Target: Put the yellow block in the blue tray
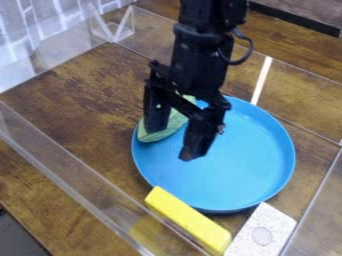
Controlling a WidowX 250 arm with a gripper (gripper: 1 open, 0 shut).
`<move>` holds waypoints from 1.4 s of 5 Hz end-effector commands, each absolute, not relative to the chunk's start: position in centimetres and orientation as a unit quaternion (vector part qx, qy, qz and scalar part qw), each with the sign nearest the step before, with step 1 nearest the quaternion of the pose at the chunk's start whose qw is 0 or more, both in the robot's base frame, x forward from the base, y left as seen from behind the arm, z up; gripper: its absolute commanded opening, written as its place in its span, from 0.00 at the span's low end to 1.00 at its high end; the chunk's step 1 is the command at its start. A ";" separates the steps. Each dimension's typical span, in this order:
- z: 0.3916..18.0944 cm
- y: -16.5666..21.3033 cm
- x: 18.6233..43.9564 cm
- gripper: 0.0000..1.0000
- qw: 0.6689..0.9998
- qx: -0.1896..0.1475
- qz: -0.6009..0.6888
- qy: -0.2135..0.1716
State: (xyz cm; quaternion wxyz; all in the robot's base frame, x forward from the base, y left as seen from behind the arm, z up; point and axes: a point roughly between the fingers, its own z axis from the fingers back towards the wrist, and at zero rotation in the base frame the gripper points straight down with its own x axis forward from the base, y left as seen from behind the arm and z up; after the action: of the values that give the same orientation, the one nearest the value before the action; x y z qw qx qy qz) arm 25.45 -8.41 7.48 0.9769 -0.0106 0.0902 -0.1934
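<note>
Black gripper [178, 134] hangs empty with jaws spread wide over the blue tray [261, 175], while the yellow block [186, 219] lies on the wooden table [80, 105] just beside the tray's near rim.

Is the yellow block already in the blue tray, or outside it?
Outside. The yellow block lies on the table beside the blue tray's near rim.

- No legible text, label, brand, number or sign appears on any surface in view.
- The white speckled square block [263, 235] at the bottom edge carries a round grey mark; no characters can be made out on it.
</note>
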 end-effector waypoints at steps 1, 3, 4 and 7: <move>7.6 -8.7 25.8 1.00 0.968 -0.010 -0.244 0.056; 3.9 -8.8 25.9 1.00 0.943 -0.006 -0.331 0.040; 2.8 -9.0 25.9 1.00 0.935 -0.005 -0.352 0.029; 2.2 -8.6 26.3 1.00 0.921 -0.011 -0.389 0.005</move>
State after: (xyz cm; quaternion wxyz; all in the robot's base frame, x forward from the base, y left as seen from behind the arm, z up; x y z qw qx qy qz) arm 25.96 -8.61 1.98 0.9242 -0.0089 0.0162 -0.3815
